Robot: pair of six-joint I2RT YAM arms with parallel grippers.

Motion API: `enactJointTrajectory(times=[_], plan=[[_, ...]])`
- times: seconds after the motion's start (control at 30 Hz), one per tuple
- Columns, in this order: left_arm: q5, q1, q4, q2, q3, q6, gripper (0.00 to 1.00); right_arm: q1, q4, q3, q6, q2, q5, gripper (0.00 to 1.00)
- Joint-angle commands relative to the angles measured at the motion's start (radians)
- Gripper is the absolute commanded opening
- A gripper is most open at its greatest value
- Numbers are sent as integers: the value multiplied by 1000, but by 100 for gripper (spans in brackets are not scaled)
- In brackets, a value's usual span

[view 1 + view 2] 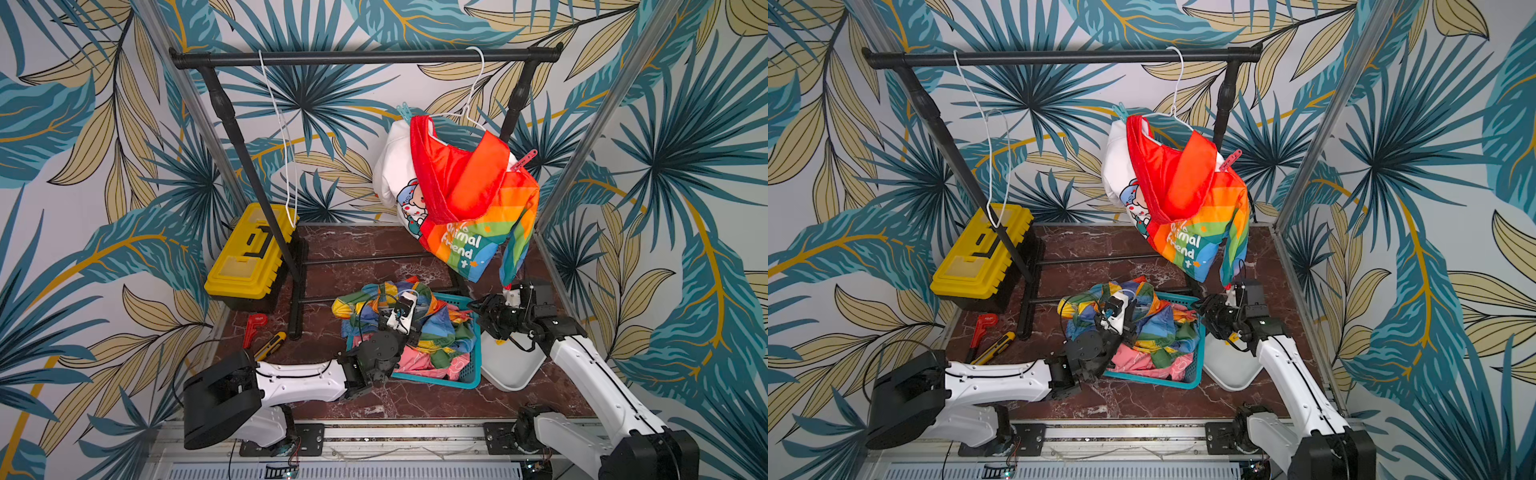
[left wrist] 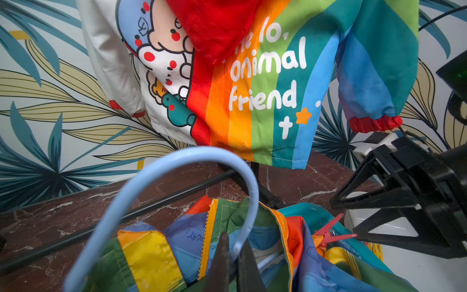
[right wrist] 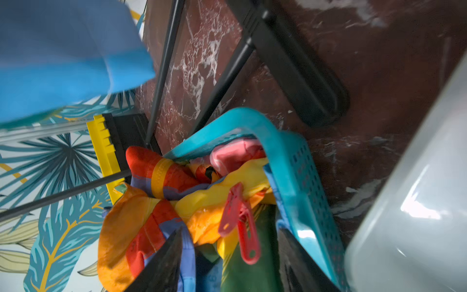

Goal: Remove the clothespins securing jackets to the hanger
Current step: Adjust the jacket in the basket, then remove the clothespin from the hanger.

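A black clothes rack (image 1: 365, 58) stands on a dark marble counter (image 1: 374, 245), seen from above. In the upper right of a top view, a white hanger (image 1: 473, 95) carries one red-hooded jacket, one side white with a bear print and the other rainbow-striped (image 1: 478, 216). Two clothespins are clipped there. A teal clothespin (image 1: 402, 112) at the upper left of the jacket stands nearly upright, and a pink clothespin (image 1: 524, 159) at its right shoulder slants up to the right. At lower centre, a teal basket (image 1: 432, 381) holds a crumpled rainbow jacket (image 1: 432, 328) over pink cloth. The work looks partly done: this jacket is down, but a red clothespin (image 3: 240, 222) bites its yellow fabric. That pin's long axis runs from the clamped end in the basket out toward the right gripper (image 3: 230, 230), with its two handles splayed at the near end. The right gripper's jaws are spread to either side of the pin, apparently not touching it. The left gripper (image 2: 233, 239), over the basket, is pressed together on the thin end of a blue hanger (image 2: 177, 161). At least three pins seem left to remove.
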Motion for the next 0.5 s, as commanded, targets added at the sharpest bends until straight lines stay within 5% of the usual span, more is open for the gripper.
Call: enactJointTrajectory(times=[0.0, 0.47], plan=[[10, -11, -17, 43, 2, 1, 0, -13, -22, -6, -5, -10, -31, 64], [54, -7, 169, 120, 109, 168, 0, -12, 55, 62, 52, 90, -119, 65]])
